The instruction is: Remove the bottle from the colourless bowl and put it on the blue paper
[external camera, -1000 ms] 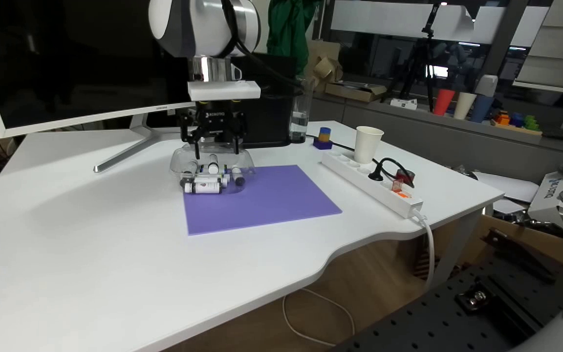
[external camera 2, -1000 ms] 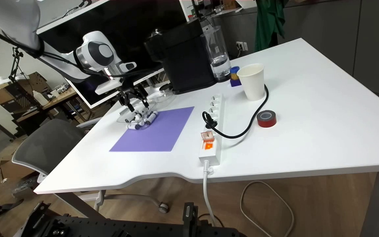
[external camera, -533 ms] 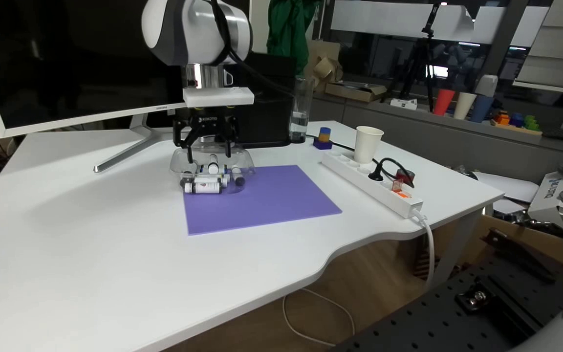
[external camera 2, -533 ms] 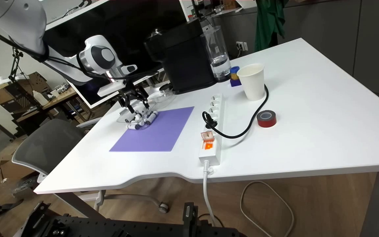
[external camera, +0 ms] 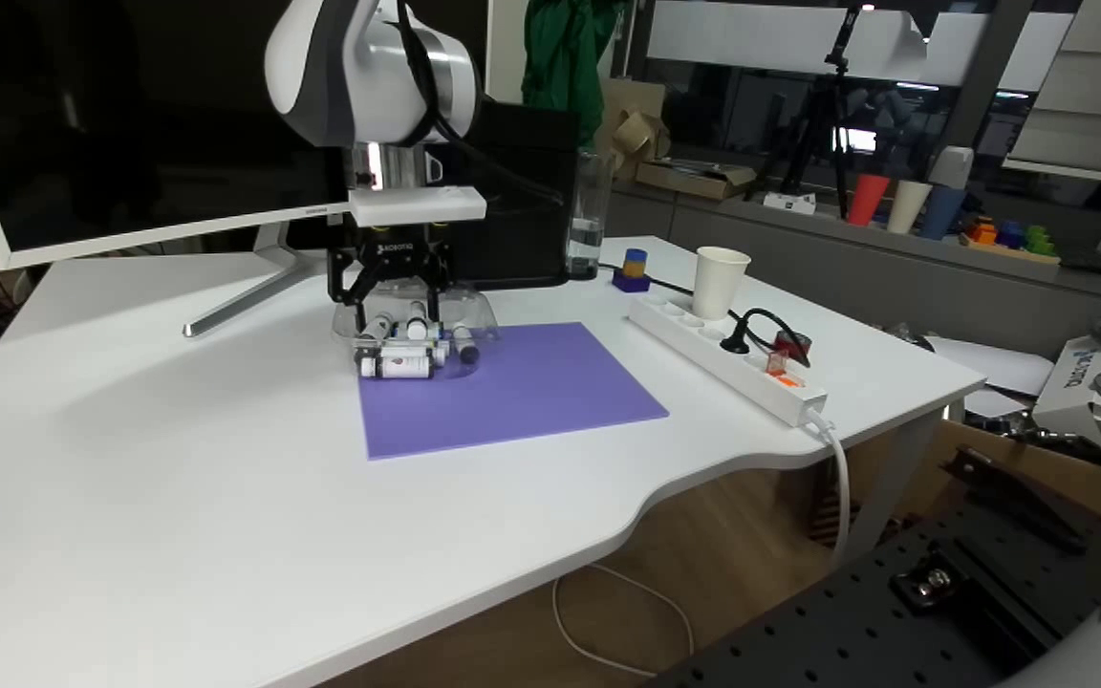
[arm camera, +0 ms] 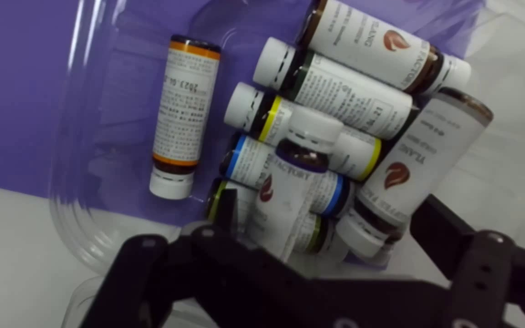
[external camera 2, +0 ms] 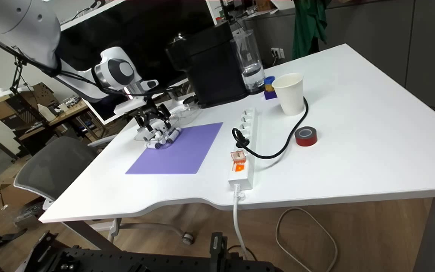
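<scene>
Several small white-labelled bottles lie jumbled in the colourless bowl [external camera: 485, 320], which also shows in an exterior view [external camera 2: 140, 136] and in the wrist view [arm camera: 73, 136]. Which bottle is meant cannot be told. The bowl sits partly on the blue paper [external camera: 531, 392], also visible in an exterior view [external camera 2: 179, 155]. My gripper [external camera: 397, 320] is open, pointing down into the bowl. In the wrist view, the gripper's fingers [arm camera: 333, 218] stand apart, with a purple-banded bottle [arm camera: 280, 196] and the cap end of a right-hand bottle [arm camera: 408, 164] between them. An orange-banded bottle [arm camera: 185, 109] lies apart.
A white power strip [external camera: 684, 334] with a black plug lies beside the paper, near a white cup [external camera: 718, 282]. A black appliance [external camera 2: 212, 68] and a clear water cylinder [external camera 2: 253, 71] stand behind. Another clear container [external camera 2: 191, 115] is behind the bowl. The monitor's foot [external camera: 245, 296] is nearby.
My gripper has come down into the bowl among the bottles, shifting a little left in an exterior view. Its fingers stay apart. The bowl and paper have not moved.
</scene>
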Controlling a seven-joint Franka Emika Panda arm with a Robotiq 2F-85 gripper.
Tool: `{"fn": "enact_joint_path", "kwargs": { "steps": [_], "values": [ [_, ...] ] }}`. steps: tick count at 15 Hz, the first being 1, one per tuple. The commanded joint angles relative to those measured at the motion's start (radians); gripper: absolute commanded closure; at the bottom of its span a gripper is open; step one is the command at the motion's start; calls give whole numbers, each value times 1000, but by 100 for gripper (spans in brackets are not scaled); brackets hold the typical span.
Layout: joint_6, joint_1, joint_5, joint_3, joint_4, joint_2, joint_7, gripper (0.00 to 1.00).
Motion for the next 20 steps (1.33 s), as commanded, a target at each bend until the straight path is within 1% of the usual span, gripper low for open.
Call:
{"fn": "enact_joint_path", "kwargs": {
  "steps": [1,3,6,11,12,13,17,20],
  "values": [
    [-43,0,10,4,51,37,-11,29],
    [-53,0,10,6,52,28,-13,41],
    [-45,6,5,9,30,0,-10,64],
    [-37,26,-5,-3,-38,-73,19,96],
    [-33,31,-8,-10,-58,-93,33,99],
    [-30,34,-11,-15,-74,-109,42,100],
    [-13,42,-18,-46,-174,-198,93,100],
    [20,33,-15,-73,-278,-280,142,100]
  ]
}}
